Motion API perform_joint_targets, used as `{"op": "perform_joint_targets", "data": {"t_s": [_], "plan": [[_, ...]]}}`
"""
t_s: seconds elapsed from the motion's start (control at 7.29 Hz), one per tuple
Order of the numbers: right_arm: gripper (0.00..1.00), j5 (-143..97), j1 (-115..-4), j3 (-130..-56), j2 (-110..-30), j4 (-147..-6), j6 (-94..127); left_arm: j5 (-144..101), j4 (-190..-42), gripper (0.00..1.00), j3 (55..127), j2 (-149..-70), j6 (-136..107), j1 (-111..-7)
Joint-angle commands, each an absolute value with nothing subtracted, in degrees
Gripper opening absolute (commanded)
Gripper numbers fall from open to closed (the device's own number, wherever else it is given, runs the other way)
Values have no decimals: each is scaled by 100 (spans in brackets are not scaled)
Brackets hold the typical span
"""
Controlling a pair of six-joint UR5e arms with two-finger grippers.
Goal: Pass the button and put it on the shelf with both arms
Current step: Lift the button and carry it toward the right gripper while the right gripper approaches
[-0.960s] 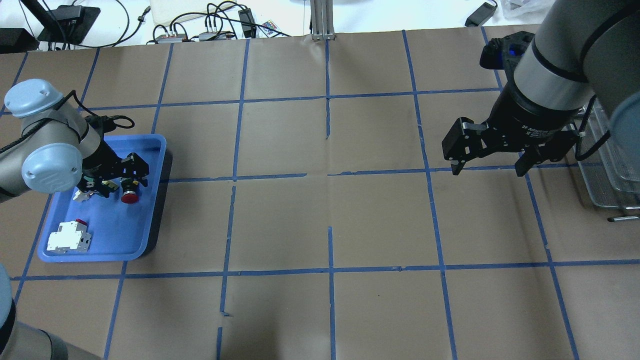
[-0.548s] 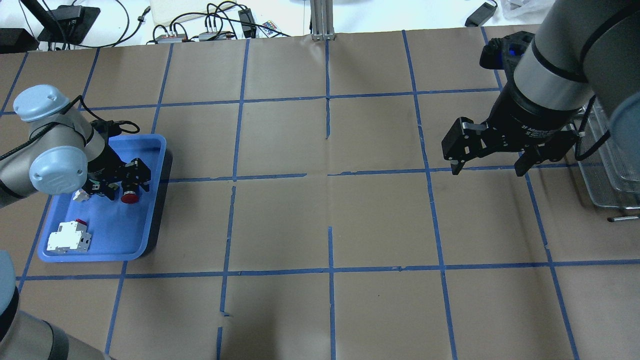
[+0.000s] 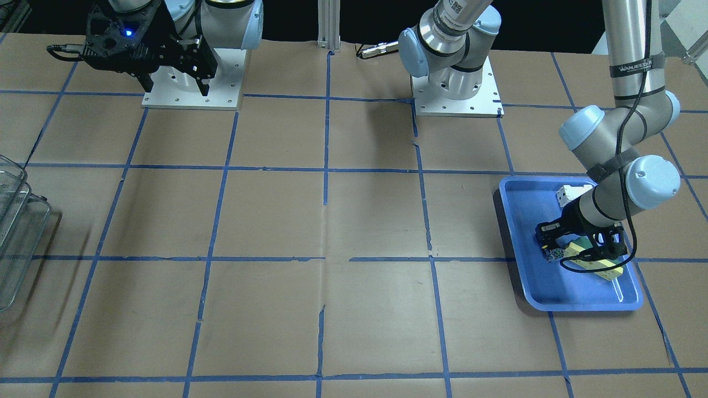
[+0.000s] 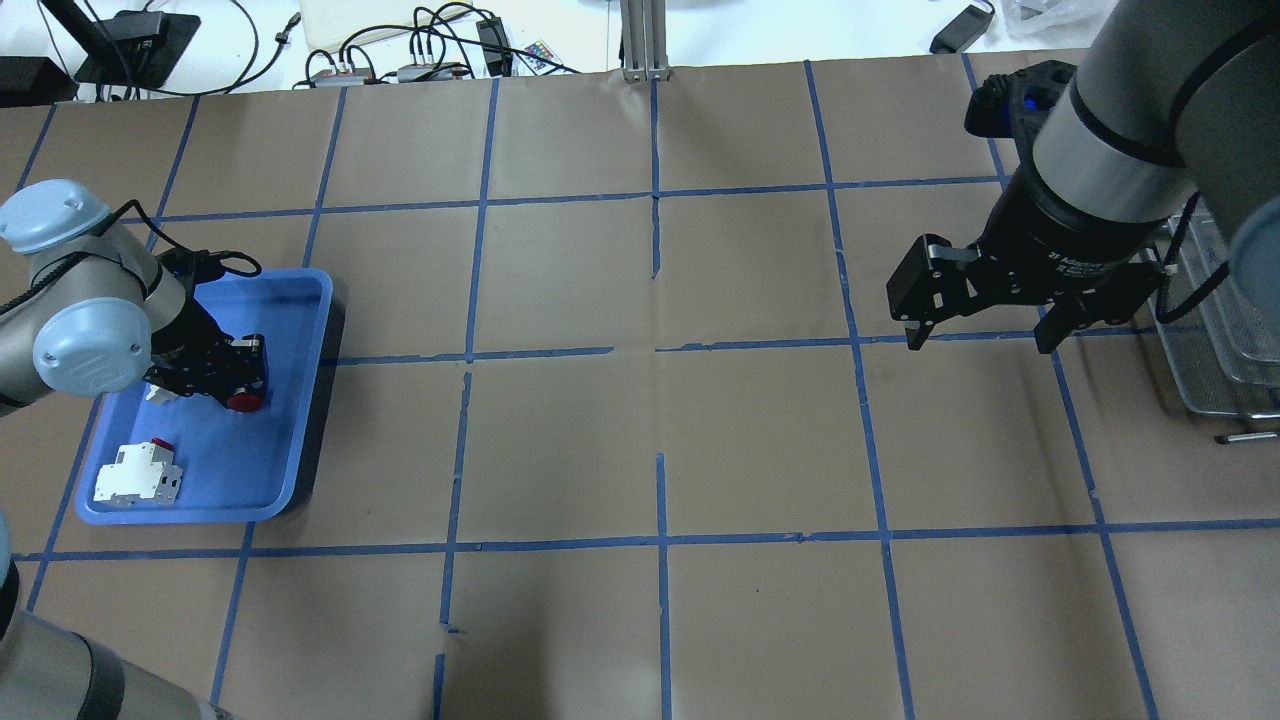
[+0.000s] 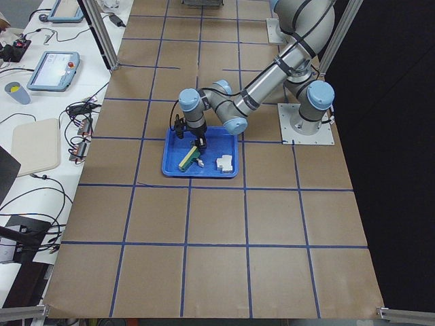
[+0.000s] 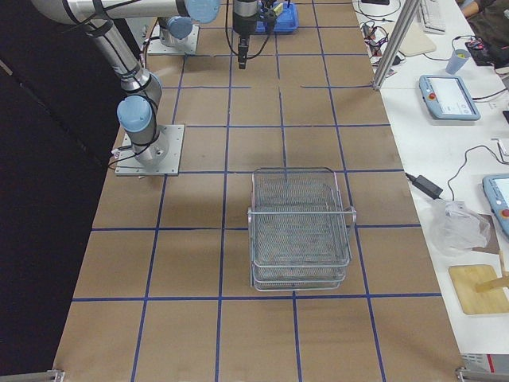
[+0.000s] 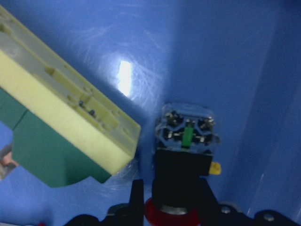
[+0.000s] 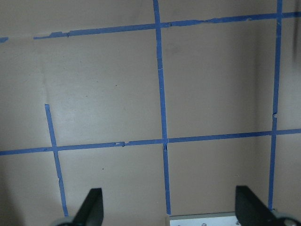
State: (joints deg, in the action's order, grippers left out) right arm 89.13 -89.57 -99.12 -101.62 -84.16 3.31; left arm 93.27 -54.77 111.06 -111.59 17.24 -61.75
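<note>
The button lies in the blue tray (image 4: 290, 430); its red cap (image 4: 243, 402) shows beside my left gripper (image 4: 228, 378). In the left wrist view the fingers sit tight on either side of the button's black body (image 7: 181, 176), with the bluish contact block (image 7: 187, 129) pointing away. The left gripper (image 3: 557, 247) is low in the tray. My right gripper (image 4: 978, 342) is open and empty, held above the table near the wire shelf (image 4: 1220, 330). Its fingers (image 8: 91, 205) stand wide apart over bare paper. The shelf also shows in the exterior right view (image 6: 301, 231).
A green-and-cream bar (image 7: 61, 136) lies right beside the button in the tray (image 3: 525, 221). A white-and-red block (image 4: 137, 473) lies at the tray's near end. The table is brown paper with a blue tape grid. Cables and boxes lie beyond the far edge (image 4: 420, 50).
My left gripper has shifted left and down over the button, and its fingers have narrowed onto the black body. The right arm has hardly moved.
</note>
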Motion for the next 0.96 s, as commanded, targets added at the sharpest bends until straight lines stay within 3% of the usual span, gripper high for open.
{"op": "perform_joint_targets", "data": {"t_s": [0.0,0.27,0.82], "plan": [[100,8947,-8956,-9905,-10108,-8446,273,9325,-5502,11,11074,-11075,2247,-6222],[100,8860,-8921,-9897,-10099,-8594,-407,9325,-5511,0,11013,-10865,2984,-6694],[100,8326,-8755,-9914,-10028,-8894,-3008,9141,-5616,0,10837,-10398,6901,-7459]]}}
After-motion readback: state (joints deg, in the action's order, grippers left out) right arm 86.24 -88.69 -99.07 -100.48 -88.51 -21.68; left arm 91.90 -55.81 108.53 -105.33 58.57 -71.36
